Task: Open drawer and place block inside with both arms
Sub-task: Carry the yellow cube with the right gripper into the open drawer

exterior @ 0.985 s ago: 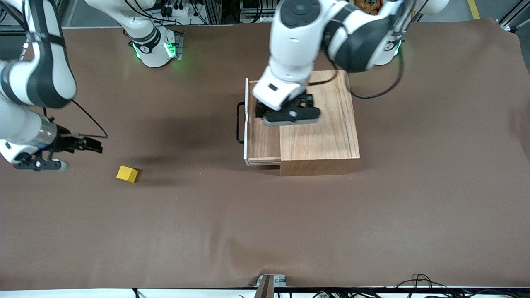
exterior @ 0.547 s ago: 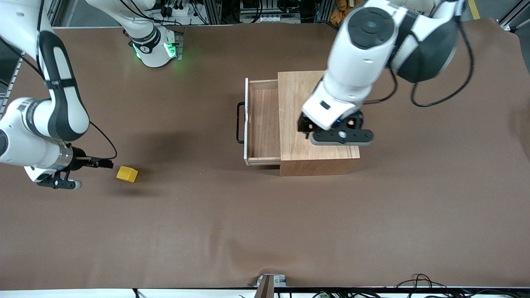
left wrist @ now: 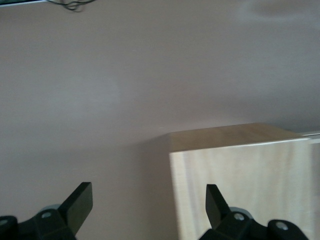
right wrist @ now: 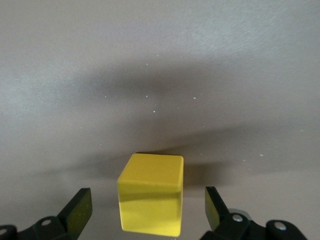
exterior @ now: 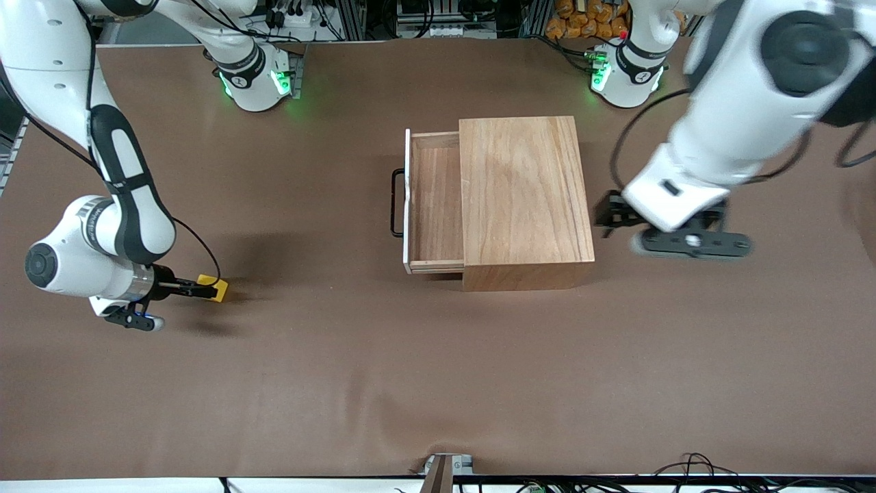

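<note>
The drawer (exterior: 434,202) of the wooden box (exterior: 523,198) stands slid out toward the right arm's end, its black wire handle (exterior: 395,203) in front. The yellow block (exterior: 213,287) lies on the brown table toward the right arm's end. My right gripper (exterior: 200,290) is low at the block and open; in the right wrist view the block (right wrist: 151,194) sits between its two fingers without touching them (right wrist: 147,206). My left gripper (exterior: 619,219) is open and empty, beside the box's end toward the left arm; its wrist view shows the gripper (left wrist: 149,202) by the box's corner (left wrist: 235,165).
The brown cloth (exterior: 438,383) covers the whole table. The arms' green-lit bases (exterior: 256,75) stand along the edge farthest from the front camera. Cables and a small bracket (exterior: 445,469) lie at the nearest edge.
My left arm has swung from over the drawer, across the box top, to beside the box's end. My right gripper has come down and moved to the block, which now sits between its fingers.
</note>
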You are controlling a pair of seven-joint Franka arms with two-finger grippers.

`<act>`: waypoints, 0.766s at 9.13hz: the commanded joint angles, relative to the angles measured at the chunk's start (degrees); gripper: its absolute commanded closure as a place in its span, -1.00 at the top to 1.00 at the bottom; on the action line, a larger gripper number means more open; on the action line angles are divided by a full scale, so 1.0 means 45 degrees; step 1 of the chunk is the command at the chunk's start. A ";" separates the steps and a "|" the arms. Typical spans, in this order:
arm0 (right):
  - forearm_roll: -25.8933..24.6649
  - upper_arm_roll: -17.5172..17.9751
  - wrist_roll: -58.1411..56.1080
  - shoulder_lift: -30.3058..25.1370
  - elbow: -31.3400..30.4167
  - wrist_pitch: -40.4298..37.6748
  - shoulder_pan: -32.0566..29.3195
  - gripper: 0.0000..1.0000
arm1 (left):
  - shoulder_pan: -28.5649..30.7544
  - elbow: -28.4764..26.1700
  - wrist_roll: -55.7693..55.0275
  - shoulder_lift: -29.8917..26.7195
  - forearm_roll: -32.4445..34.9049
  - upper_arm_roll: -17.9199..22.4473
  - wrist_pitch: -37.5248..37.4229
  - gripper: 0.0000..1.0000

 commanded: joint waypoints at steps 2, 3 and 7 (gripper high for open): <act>0.0184 -0.0022 -0.0204 0.0470 0.0199 0.0158 0.0175 0.39 | 0.2061 -0.0876 0.1251 -0.1555 -0.0309 -0.0449 -0.1039 1.00; 0.0183 -0.0022 -0.0572 0.0586 0.0141 0.0158 0.0155 -0.47 | 0.2570 -0.1149 0.1736 -0.1947 -0.0542 -0.0546 -0.1236 1.00; 0.0106 -0.0041 -0.0732 0.0122 0.0314 -0.0889 0.0272 -1.00 | 0.3084 -0.3377 0.2680 -0.4134 -0.0603 0.0311 -0.1765 1.00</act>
